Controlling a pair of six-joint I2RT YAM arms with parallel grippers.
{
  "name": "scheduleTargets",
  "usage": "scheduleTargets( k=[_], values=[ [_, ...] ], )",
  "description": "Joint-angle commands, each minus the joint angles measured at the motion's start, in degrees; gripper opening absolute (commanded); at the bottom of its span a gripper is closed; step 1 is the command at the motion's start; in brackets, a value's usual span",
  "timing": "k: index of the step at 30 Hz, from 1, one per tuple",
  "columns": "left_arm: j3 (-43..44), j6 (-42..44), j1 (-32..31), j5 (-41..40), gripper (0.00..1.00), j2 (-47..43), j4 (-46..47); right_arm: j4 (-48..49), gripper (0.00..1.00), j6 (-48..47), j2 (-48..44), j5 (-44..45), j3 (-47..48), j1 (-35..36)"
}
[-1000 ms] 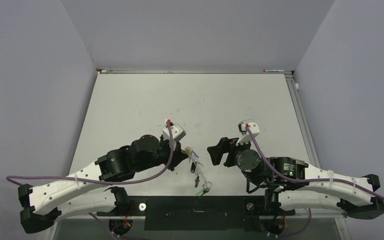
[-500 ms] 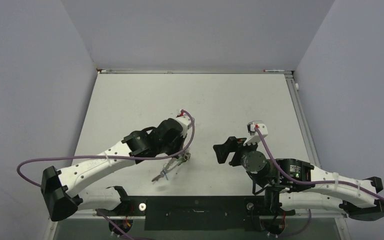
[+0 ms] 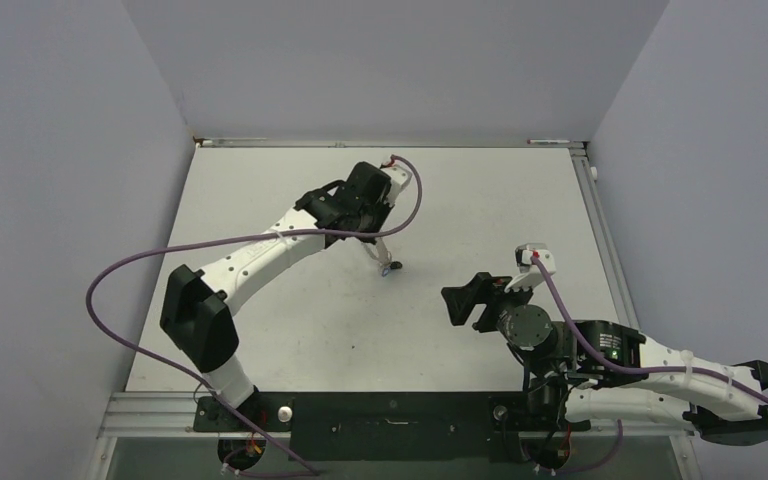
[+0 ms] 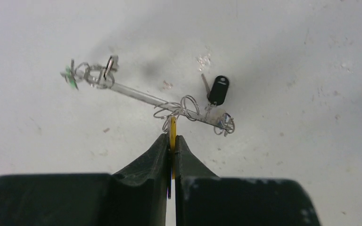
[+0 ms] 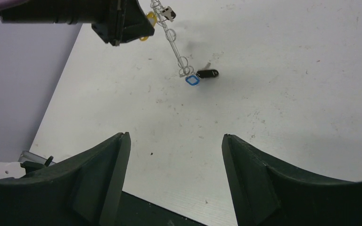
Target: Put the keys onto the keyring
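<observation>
So the left gripper has its two fingers pressed together on the yellow key (only a thin sliver of yellow pokes out above the tips, dead centre of the left wrist view). That key sits on the keyring. From here the ring looks less like a round loop and more like a stretched bit of silvery wire with little coils along it, running from the upper left of that frame to just right of centre. The green key is at the upper-left end. The black key is near the other end, dark oval head with a short metal blade.

From the right wrist camera the whole bunch dangles from the left gripper in the upper left of the frame and slants down toward upper centre. The blue key is at the bottom end with the black one right beside it, on or just over the table (can't tell if they actually touch it).

In the overhead view all this sits in the upper middle of the table. The right gripper is well apart, lower right of centre, fingers spread wide with nothing between them.
</observation>
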Motion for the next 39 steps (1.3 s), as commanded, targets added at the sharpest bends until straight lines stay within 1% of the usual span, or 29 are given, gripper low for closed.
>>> scheduleTargets(
  k=[1, 3, 5, 7, 8, 10, 15, 20, 24, 29, 34, 35, 36, 39],
  values=[
    [8.6, 11.6, -0.2, -6.4, 0.0, 2.2, 3.3, -2.4, 0.72, 1.6, -0.1, 2.4, 2.5, -0.2],
    [5.5, 13.7, -1.3, -7.2, 0.0, 1.9, 6.1, -2.5, 0.72, 1.7, -0.3, 2.6, 2.2, -0.2],
    [0.4, 15.4, -2.8, -7.4, 0.0, 1.7, 9.3, -2.3, 0.72, 1.9, -0.6, 3.0, 1.6, -0.2],
    [-3.4, 15.5, -4.0, -7.7, 0.0, 2.8, 11.0, -2.7, 0.72, 2.7, -0.7, 4.0, 1.2, -0.2],
    [-4.4, 14.1, -4.0, -8.4, 0.0, 3.7, 11.0, -3.1, 0.72, 3.1, -0.8, 4.6, 1.2, -0.2],
    [-5.7, 8.5, -3.7, -9.5, 0.0, 5.6, 10.2, -4.0, 0.72, 3.9, -0.7, 5.5, 1.3, -0.2],
    [-11.3, 0.7, -3.1, -7.0, 0.0, 4.7, 13.2, -4.7, 0.72, 4.4, -0.8, 6.2, 1.8, -0.2],
    [-18.3, -3.0, -2.3, -6.8, 0.0, 0.5, 14.3, -5.2, 0.72, 4.6, -0.4, 6.2, 2.1, -0.2],
    [-24.1, -3.4, -1.7, -6.0, 0.0, -0.9, 16.3, -4.5, 0.72, 4.5, 0.0, 6.3, 1.9, -0.2],
    [-25.8, -3.1, -1.7, -5.7, 0.01, 1.4, 16.8, -3.6, 0.73, 3.4, 1.1, 6.0, 2.0, -0.2],
    [-27.4, -3.9, -1.5, -7.1, 0.03, 0.7, 17.6, -4.4, 0.73, 3.5, 1.6, 6.3, 2.2, -0.2],
    [-27.6, -4.0, -1.5, -7.8, 0.06, 0.2, 17.5, -4.3, 0.73, 3.6, 1.4, 6.4, 2.0, -0.2],
    [-27.8, -4.1, -1.5, -8.8, 0.14, -0.2, 17.3, -4.2, 0.73, 3.6, 1.3, 6.4, 1.9, -0.2],
    [-28.7, -4.8, -1.3, -14.1, 0.32, -2.0, 17.0, -3.8, 0.73, 3.6, 1.3, 6.4, 1.6, -0.2]
  ],
)
